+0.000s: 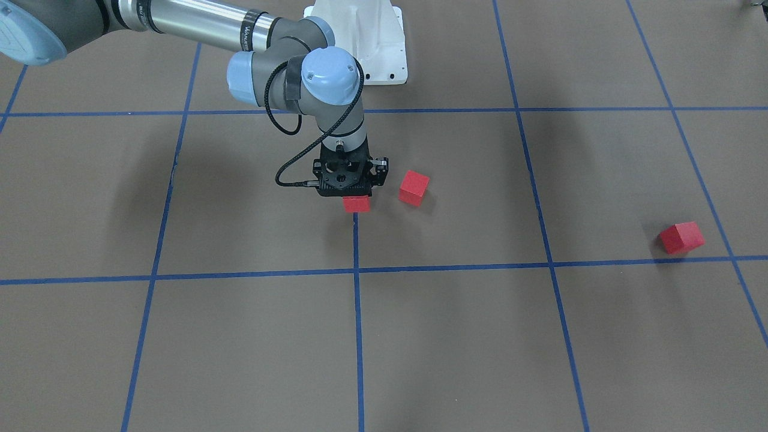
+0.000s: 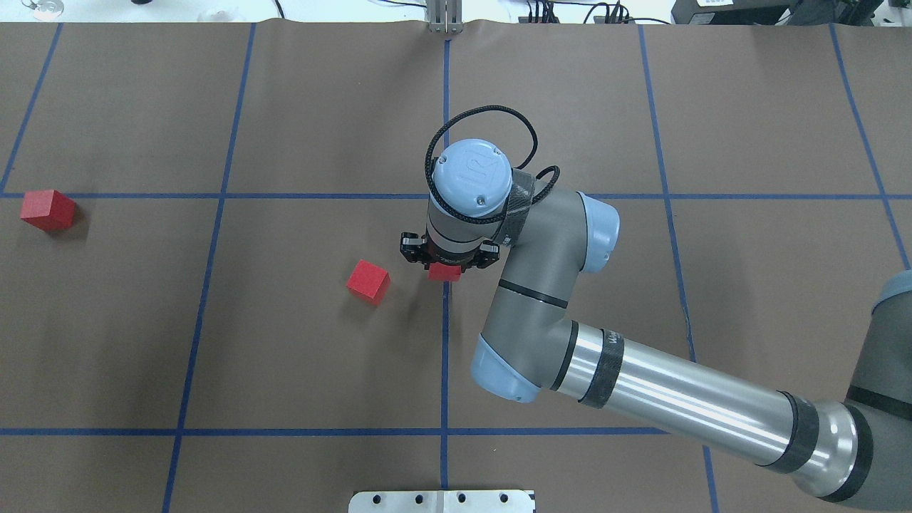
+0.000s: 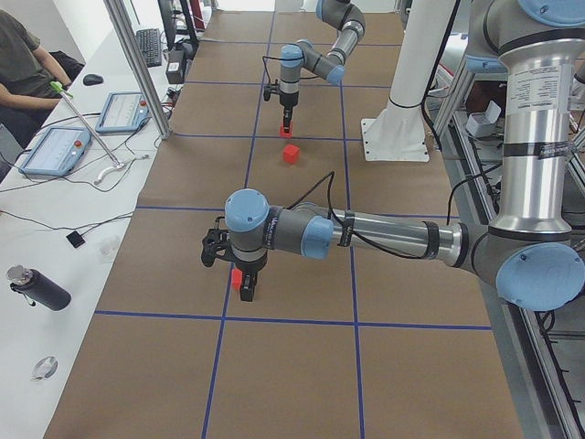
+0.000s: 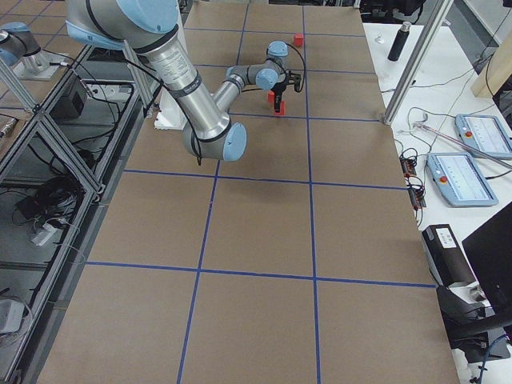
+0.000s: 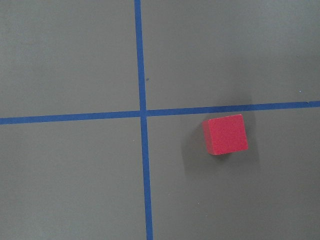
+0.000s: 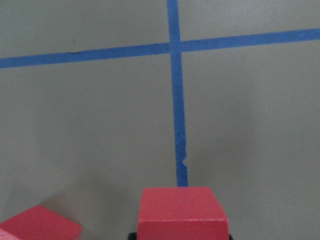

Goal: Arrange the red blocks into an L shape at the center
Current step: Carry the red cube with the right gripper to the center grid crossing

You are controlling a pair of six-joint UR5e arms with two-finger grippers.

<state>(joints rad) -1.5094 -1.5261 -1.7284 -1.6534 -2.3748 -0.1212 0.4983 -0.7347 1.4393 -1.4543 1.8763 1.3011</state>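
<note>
My right gripper (image 2: 444, 265) is at the center, shut on a red block (image 2: 444, 271) (image 1: 356, 204) right over the vertical blue tape line (image 2: 444, 342). That block fills the bottom of the right wrist view (image 6: 182, 212). A second red block (image 2: 368, 281) (image 1: 414, 188) lies tilted just beside it, apart from it. The third red block (image 2: 48, 210) (image 1: 681, 237) rests far off near a grid crossing, also in the left wrist view (image 5: 225, 134). My left gripper (image 3: 245, 291) hovers over that block; it is open.
The white robot base (image 1: 366, 42) stands at the table's robot side. Blue tape lines split the brown surface into large squares. Beside the table, a bench holds tablets (image 3: 55, 149) and a bottle (image 3: 35, 286), with a seated person (image 3: 23, 64).
</note>
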